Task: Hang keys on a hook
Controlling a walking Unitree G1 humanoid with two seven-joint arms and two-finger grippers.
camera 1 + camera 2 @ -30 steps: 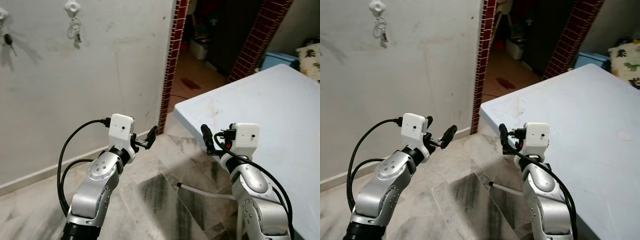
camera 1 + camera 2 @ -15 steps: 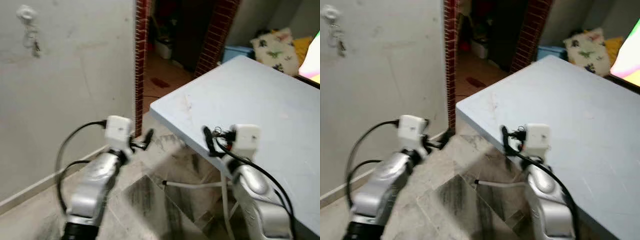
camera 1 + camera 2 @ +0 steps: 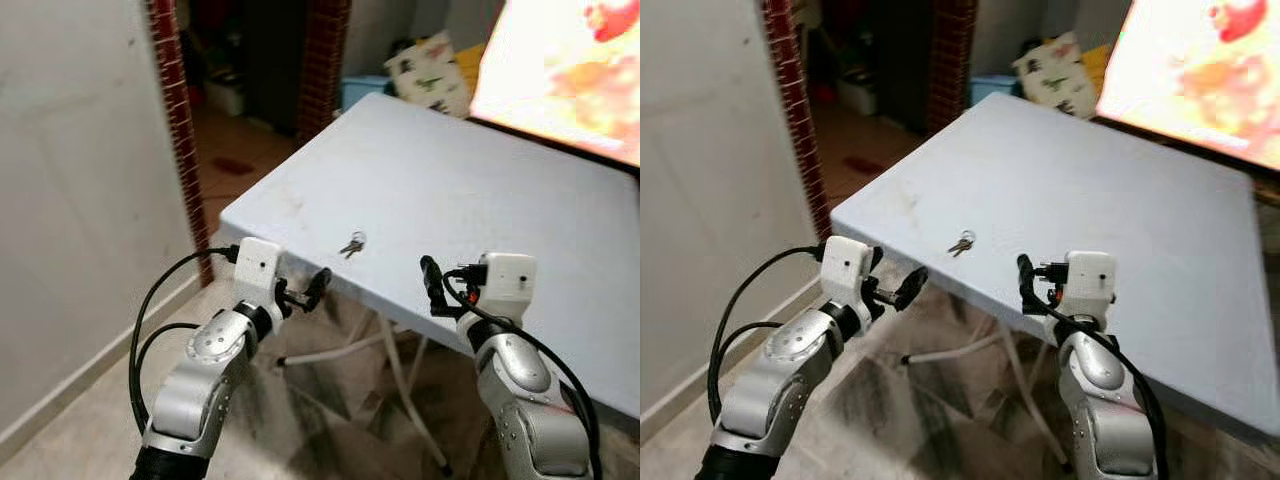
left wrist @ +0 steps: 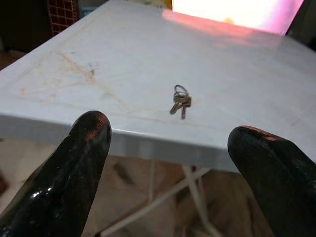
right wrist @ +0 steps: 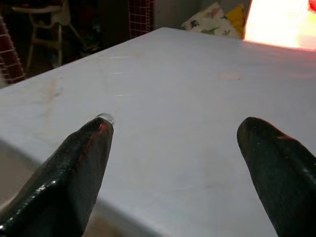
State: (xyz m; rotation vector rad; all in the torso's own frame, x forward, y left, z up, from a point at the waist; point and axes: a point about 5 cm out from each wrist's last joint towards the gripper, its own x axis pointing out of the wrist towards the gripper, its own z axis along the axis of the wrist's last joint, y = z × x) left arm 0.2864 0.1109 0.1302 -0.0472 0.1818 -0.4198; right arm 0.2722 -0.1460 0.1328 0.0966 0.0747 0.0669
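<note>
The view has swung from the wall to the table, where keys lie beyond the left gripper, both grippers' fingers apart, right gripper over the tabletop.

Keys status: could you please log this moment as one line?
keys: on table | left gripper: open, facing keys | right gripper: open, empty

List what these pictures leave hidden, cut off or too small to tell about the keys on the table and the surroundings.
- Small metal keys on the pale blue table: too small to read any markings on, left wrist view.
- Same keys, right wrist view: mostly hidden behind a black finger of the right gripper.
- Bright screen: cut off by the head views' edge, overexposed.
- Dark doorway: contents too dim.
</note>
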